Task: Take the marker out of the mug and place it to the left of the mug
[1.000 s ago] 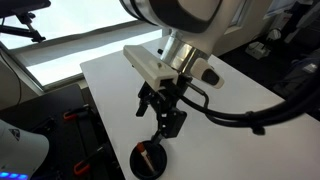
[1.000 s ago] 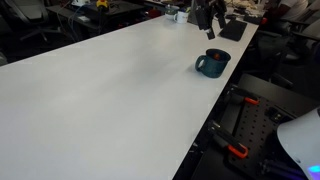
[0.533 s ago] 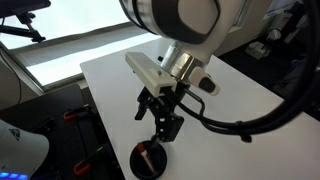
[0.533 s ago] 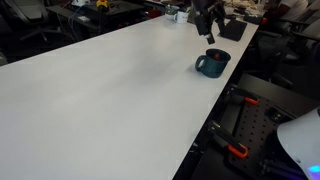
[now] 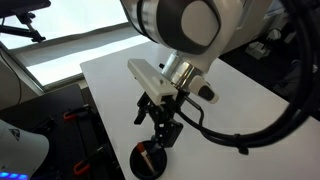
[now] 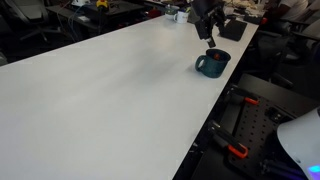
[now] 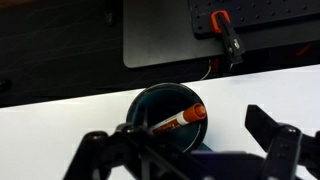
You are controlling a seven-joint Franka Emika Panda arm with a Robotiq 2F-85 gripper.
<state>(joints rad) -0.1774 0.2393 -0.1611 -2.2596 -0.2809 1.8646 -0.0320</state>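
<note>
One marker, reddish-orange with a pale section along its body, is lying tilted inside the one dark round mug, its orange end leaning up against the rim. The mug is sitting near the edge of the white table. The single tool is hanging just above the mug, jaws spread wide and gripping nothing.

White table bears mug (near edge).
</note>
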